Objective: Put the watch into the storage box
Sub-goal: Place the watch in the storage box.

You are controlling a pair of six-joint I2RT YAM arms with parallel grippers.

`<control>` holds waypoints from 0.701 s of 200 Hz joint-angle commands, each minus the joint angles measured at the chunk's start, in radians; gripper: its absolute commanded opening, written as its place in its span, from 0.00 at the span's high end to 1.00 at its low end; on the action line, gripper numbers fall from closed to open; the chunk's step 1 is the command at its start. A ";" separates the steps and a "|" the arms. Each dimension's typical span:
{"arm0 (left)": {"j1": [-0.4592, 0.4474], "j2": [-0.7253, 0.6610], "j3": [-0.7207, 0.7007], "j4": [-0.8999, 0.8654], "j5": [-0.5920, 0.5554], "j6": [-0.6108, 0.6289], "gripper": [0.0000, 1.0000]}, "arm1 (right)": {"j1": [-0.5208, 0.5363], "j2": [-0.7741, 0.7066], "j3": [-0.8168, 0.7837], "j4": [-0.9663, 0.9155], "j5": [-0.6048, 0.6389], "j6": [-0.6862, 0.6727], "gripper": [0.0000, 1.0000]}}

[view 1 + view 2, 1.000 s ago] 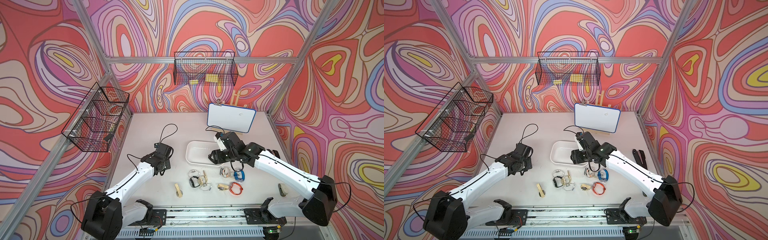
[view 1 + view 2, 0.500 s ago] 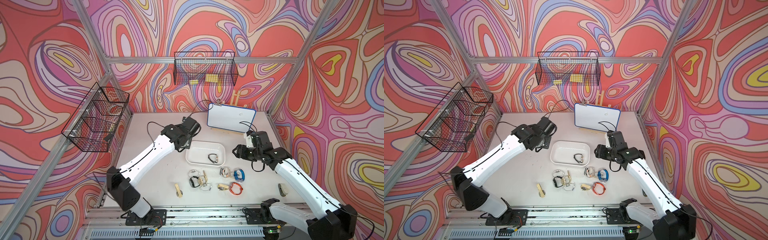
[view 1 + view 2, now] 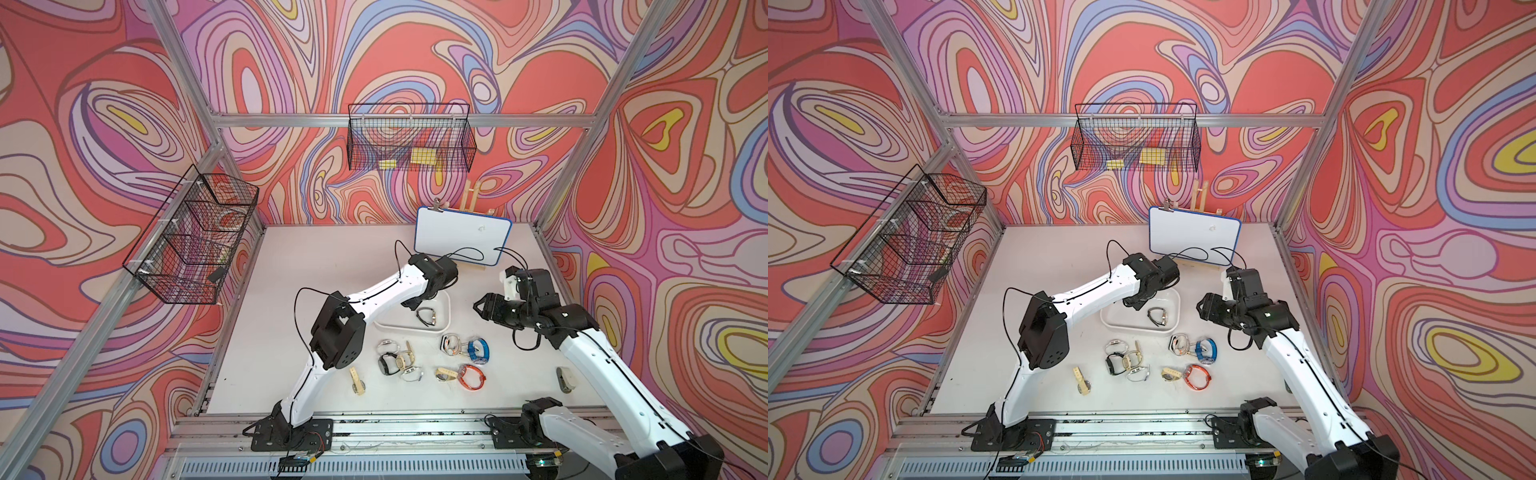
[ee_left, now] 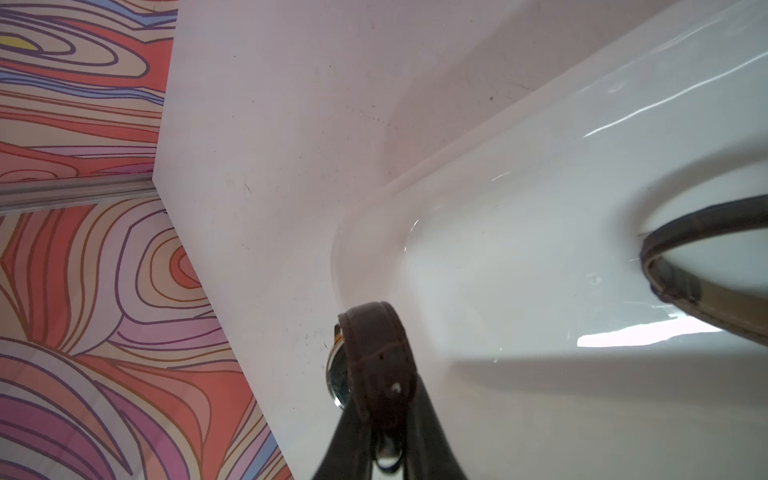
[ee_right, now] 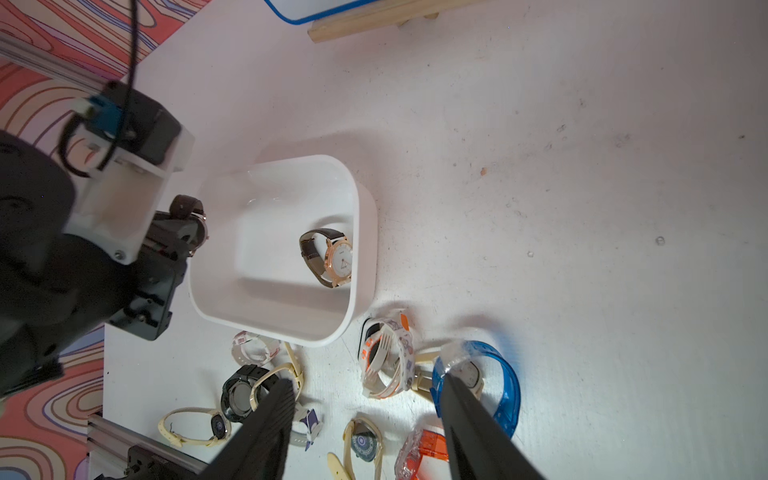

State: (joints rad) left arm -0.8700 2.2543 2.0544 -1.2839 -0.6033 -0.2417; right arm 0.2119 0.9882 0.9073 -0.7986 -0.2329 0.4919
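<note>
The white storage box (image 3: 448, 309) (image 3: 1177, 309) (image 5: 365, 257) (image 4: 540, 166) lies mid-table. Inside it rests a brown-strapped, gold-cased watch (image 3: 428, 316) (image 3: 1158, 316) (image 5: 332, 257). My left gripper (image 3: 409, 303) (image 3: 1129, 303) (image 4: 380, 399) hangs at the box's far left corner, shut on another brown-strapped watch (image 4: 378, 357) (image 5: 189, 208). My right gripper (image 3: 478, 307) (image 3: 1201, 309) (image 5: 365, 380) stands open and empty, raised to the right of the box.
Several loose watches lie in front of the box, among them a blue one (image 3: 478, 351), an orange one (image 3: 471, 376) and a black one (image 3: 386, 365). A blue-edged whiteboard (image 3: 461, 241) leans behind. Black wire baskets (image 3: 195, 245) hang on the walls.
My right gripper left a watch in the box and drew back to the right, open. My left arm swung from the left side of the table to the box's far corner, carrying a watch.
</note>
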 commanded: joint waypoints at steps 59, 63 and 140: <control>-0.014 0.120 -0.018 0.100 -0.042 0.061 0.95 | -0.006 -0.034 0.006 -0.031 -0.014 0.003 0.39; -0.016 0.122 -0.024 0.109 -0.044 0.061 0.95 | -0.006 -0.036 0.005 -0.031 -0.013 0.003 0.38; -0.058 0.117 -0.112 0.184 -0.046 0.068 0.80 | -0.006 -0.030 0.005 -0.030 -0.019 -0.015 0.38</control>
State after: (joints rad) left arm -0.9009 2.3737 1.9633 -1.1290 -0.6441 -0.1799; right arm 0.2108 0.9642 0.9073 -0.8242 -0.2447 0.4908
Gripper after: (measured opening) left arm 0.145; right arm 0.617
